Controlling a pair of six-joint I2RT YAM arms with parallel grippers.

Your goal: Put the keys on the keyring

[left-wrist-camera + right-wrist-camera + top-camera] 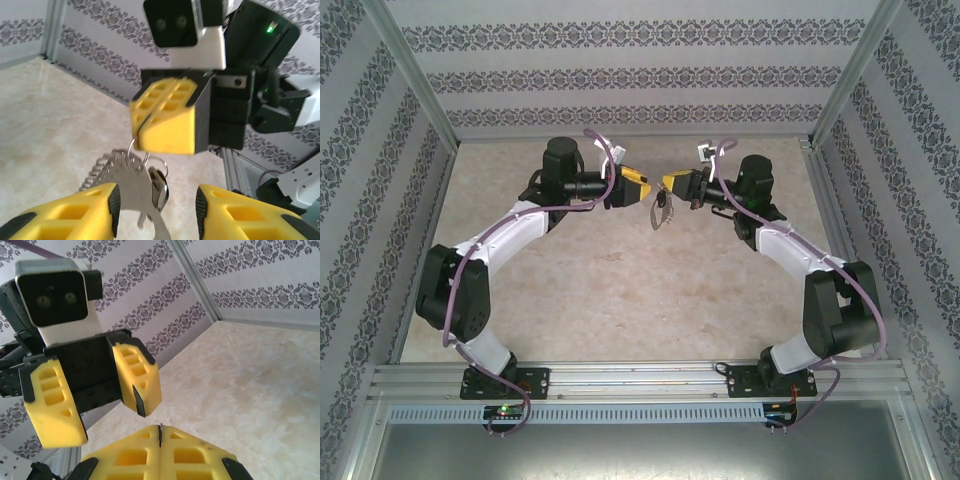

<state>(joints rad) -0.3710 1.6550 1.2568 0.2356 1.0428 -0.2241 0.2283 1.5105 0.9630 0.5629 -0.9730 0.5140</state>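
Note:
The keyring (122, 175), a silver-grey metal loop with a chain-like strip on one side, hangs in the air from a thin wire ring. That wire is pinched in my shut right gripper (139, 134). A small dark key (161, 187) dangles beside the loop on the same wire. My left gripper (157, 207) is open just short of the hanging bunch, and the loop is clear of its pads. From above, both grippers (638, 190) (670, 183) meet tip to tip at mid-height, with the keyring (662, 210) dangling below. In the right wrist view, wire shows in the right gripper's seam (160, 432), facing the open left gripper (102, 420).
The beige marbled tabletop (620, 290) lies below the grippers. Patterned walls and aluminium posts (415, 80) enclose the back and sides. A metal rail (640, 380) carries both arm bases at the near edge.

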